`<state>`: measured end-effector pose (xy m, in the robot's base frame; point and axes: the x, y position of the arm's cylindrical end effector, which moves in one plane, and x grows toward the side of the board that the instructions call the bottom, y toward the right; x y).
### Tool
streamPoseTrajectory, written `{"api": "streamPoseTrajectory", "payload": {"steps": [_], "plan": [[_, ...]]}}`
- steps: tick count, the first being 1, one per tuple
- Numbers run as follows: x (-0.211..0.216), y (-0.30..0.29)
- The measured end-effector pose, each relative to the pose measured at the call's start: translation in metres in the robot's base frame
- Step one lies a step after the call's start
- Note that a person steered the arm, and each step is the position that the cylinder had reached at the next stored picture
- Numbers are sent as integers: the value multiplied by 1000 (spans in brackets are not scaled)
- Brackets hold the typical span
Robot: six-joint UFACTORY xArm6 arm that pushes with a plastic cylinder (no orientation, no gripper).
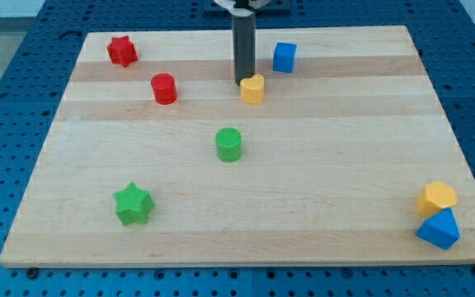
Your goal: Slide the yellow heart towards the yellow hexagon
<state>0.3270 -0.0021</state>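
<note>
**A:** Wooden board (246, 206), pale planks, is carrying everything here. Where is the rod sitting?

**B:** My tip (244, 83) is resting at the view's top centre, touching or just beside the small yellow plastic heart block (253, 88), on the heart's upper-left side. There are no fingers on this rig, so nothing is open, clenched or grasping; the dark rod is only pressing sideways.

**A:** And the target?

**B:** The yellow plastic hexagon block (437, 198) is lying well apart from my tip, far toward the view's bottom right, touching the blue plastic triangular block (439, 229) just below it.

**A:** So which step is this?

**B:** I judge the push is only beginning: contact is made or nearly made, and the heart is nowhere near the hexagon. The tip is already standing on the side opposite the goal, which is suiting a long diagonal shove down and to the right. The next move is calling for keeping the tip behind the heart's middle so it is not slipping off.

**A:** Anything in the way? Any containers?

**B:** No containers are showing, so nothing is held in one. The blue cube (284, 57) is near, right of my tip; the green cylinder (229, 144) is below it, the red cylinder (164, 88) and red star (123, 51) left, the green star (132, 204) far lower left. None appears to be lying on the diagonal.
</note>
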Motion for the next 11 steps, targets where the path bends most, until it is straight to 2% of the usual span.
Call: {"api": "streamPoseTrajectory", "payload": {"steps": [1, 5, 8, 11], "plan": [[0, 9], [-1, -20], [18, -31], [18, 15]]}}
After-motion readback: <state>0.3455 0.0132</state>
